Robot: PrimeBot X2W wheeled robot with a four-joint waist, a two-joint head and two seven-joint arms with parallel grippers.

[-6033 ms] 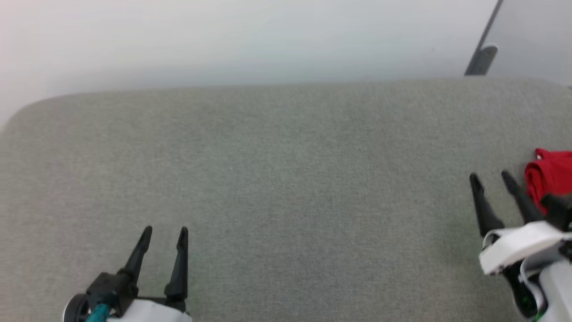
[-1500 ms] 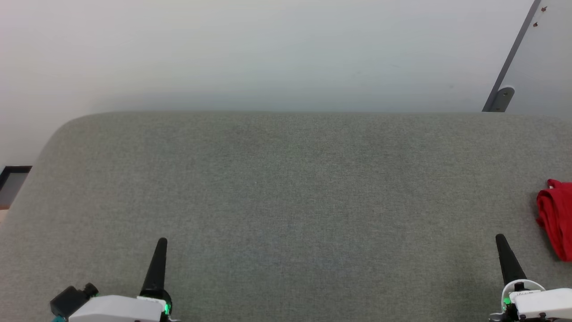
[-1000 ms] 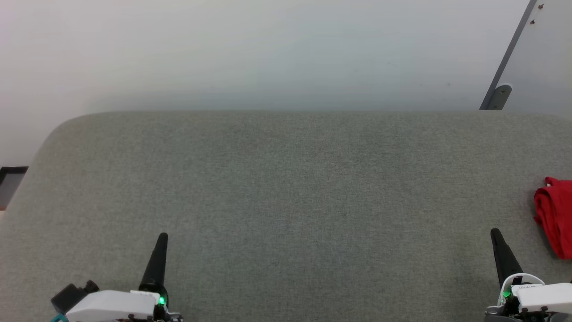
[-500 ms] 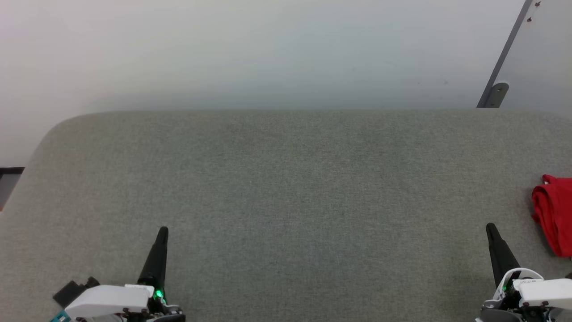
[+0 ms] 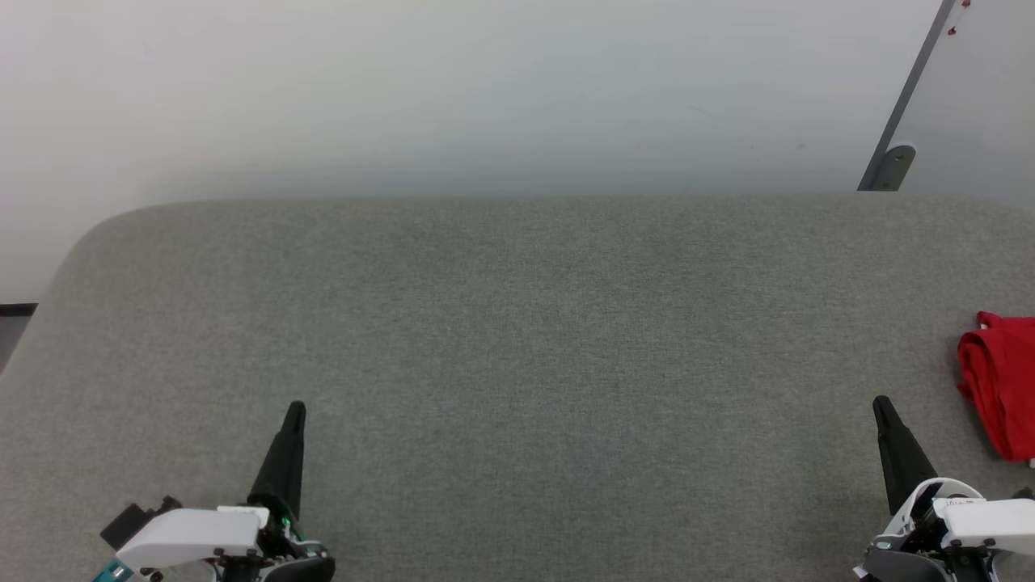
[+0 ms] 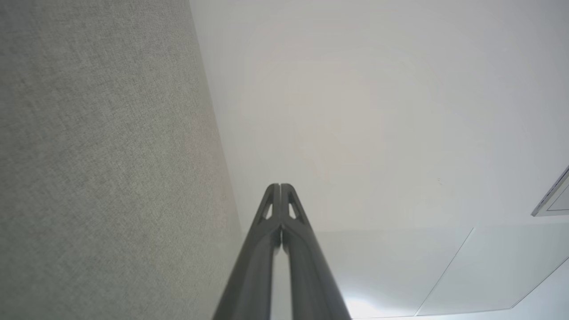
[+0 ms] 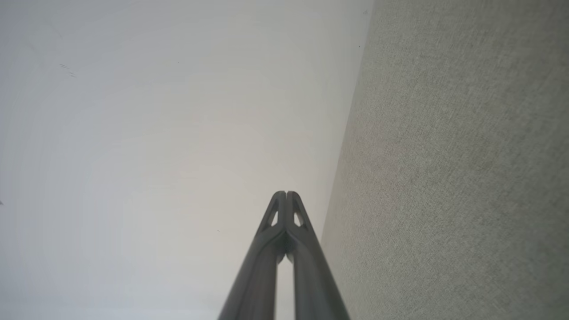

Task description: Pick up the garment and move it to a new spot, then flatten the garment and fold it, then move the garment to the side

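Both pairs of jaws pressed together — garment (image 5: 1003,388) bunched at far right.

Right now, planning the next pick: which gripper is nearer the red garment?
The right gripper, beside the red garment at the head view's right edge; the left gripper sits far off at the lower left.

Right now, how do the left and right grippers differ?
The left gripper sits at the lower left, far from the garment; the right gripper sits near it, not touching. The left gripper's tip leans right, the right gripper's leans left. Both are shut and empty.
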